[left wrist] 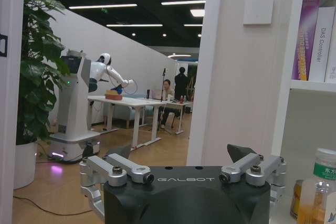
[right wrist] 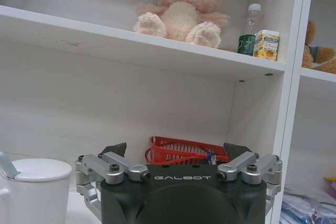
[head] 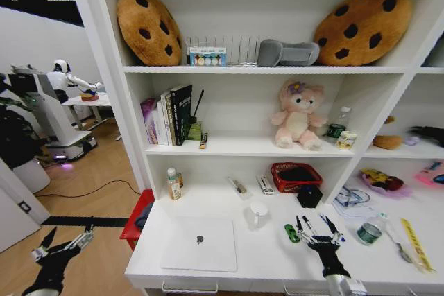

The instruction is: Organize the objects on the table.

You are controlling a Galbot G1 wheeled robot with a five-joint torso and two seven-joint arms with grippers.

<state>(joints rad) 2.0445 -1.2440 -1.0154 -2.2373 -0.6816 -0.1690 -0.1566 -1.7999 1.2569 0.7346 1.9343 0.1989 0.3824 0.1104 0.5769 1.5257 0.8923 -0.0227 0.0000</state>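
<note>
My right pincer point(head: 318, 230) hovers with fingers spread wide over the bench point(head: 263, 258), just beside the tiny green toy point(head: 292, 233), seemingly poised to pick it. My left pincer point(head: 66, 242), also spread, waits off the bench's edge.

Black wrist housings lettered GALBOT in white; silver linkage bars fixed with dark screws; thin black-tipped jaws.
</note>
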